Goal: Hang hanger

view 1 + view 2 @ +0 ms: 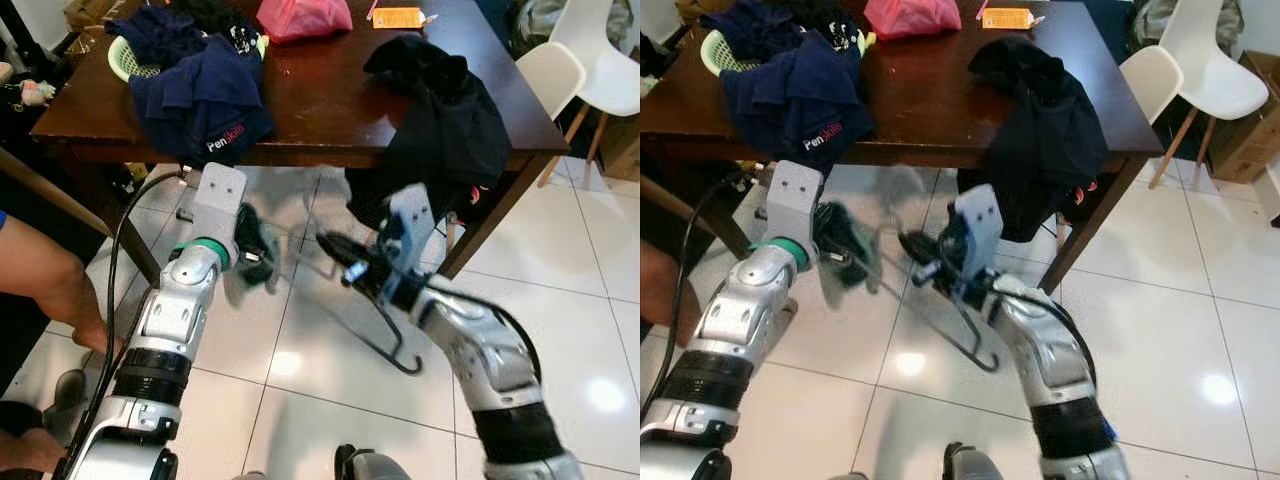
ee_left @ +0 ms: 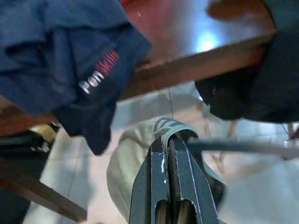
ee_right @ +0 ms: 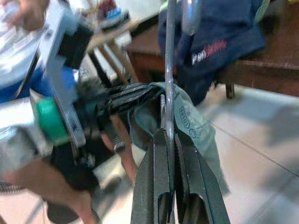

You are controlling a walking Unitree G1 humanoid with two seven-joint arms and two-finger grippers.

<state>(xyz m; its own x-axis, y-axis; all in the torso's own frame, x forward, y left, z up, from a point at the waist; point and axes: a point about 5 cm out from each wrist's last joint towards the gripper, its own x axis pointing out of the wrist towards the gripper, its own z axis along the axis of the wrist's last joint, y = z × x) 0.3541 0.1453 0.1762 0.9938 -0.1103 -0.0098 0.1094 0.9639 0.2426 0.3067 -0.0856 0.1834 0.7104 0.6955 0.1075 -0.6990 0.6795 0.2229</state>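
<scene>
Wire hanger [image 1: 385, 335]: thin, dark metal, shoulder end hanging lowest, above the floor. Its rod is clamped in the right jaws. Pale green-grey garment [image 2: 135, 158] draped over the hanger, pinched in the left jaws, just beside the right jaws.

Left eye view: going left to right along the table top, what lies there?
Green basket → navy shirt → pink bag → orange card → black garment, draped over the table edge.
</scene>
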